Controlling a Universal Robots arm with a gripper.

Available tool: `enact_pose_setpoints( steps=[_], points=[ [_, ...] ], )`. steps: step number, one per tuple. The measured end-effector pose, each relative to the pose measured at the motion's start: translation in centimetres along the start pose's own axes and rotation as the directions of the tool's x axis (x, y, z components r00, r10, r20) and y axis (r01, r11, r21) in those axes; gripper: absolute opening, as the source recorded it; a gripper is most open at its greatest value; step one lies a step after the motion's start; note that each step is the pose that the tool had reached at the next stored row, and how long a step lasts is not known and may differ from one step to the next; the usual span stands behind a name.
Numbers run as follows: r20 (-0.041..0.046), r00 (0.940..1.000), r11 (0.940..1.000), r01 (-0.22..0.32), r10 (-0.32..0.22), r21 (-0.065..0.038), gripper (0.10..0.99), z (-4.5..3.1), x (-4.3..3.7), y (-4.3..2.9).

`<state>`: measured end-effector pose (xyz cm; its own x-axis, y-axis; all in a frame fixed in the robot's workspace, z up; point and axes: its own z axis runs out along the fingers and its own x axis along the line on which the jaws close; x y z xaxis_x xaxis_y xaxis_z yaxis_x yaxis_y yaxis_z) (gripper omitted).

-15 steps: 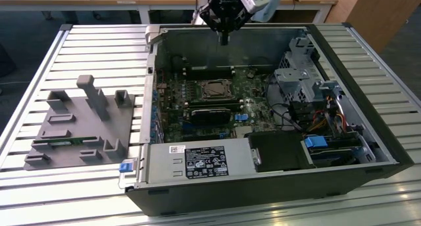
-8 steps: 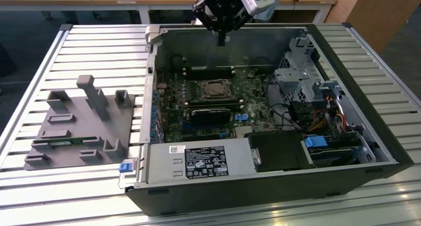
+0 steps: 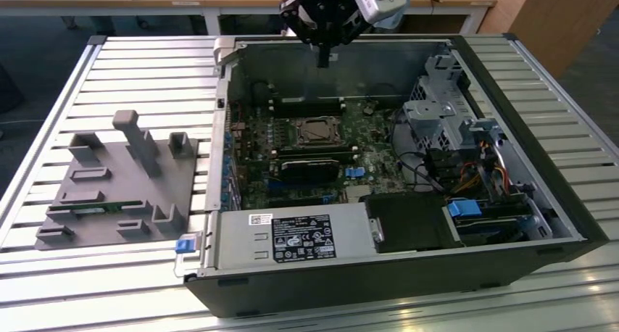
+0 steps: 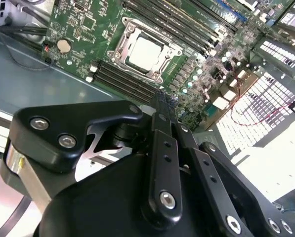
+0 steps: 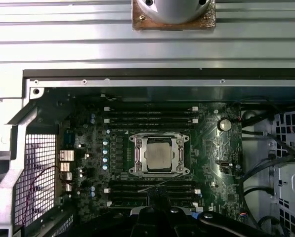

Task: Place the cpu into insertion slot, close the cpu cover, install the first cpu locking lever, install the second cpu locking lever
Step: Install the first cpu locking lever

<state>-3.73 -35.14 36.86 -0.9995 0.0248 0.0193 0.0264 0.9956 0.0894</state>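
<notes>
One arm hangs over an opened computer case (image 3: pixel 541 201) that lies on a slatted table (image 3: pixel 145 71), seen in the exterior view. We see the gripper (image 3: pixel 326 59) at the top centre of that frame, just inside the case's far wall and well above the motherboard (image 3: pixel 290 165). Its fingers come together into one narrow black tip with no gap between them, so we take it as clenched, and nothing is grasped in it. In the second wrist view the gripper (image 4: pixel 164 101) fills the lower half of the frame, its fingers pressed together at the ribbed tip.

We find the cpu (image 5: pixel 157 154) seated in its socket, a little below the centre of the first wrist view; in the second wrist view the cpu (image 4: pixel 145 51) sits at upper centre, its dull silver top showing. The cover (image 4: pixel 126 30) lies flat around it as a metal frame. In the exterior view the cpu (image 3: pixel 317 133) is near the middle, apart from the gripper. We cannot tell how the locking levers stand.

A grey fixture (image 3: pixel 121 183) rests on the table at the left of the exterior view.
</notes>
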Motion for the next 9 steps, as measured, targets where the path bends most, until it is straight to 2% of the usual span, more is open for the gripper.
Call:
enact_pose_setpoints(
  steps=[9],
  points=[
    [-0.0001,1.0,1.0,0.0,0.0,0.0,0.11,0.07,-0.13,0.06]
  ],
)
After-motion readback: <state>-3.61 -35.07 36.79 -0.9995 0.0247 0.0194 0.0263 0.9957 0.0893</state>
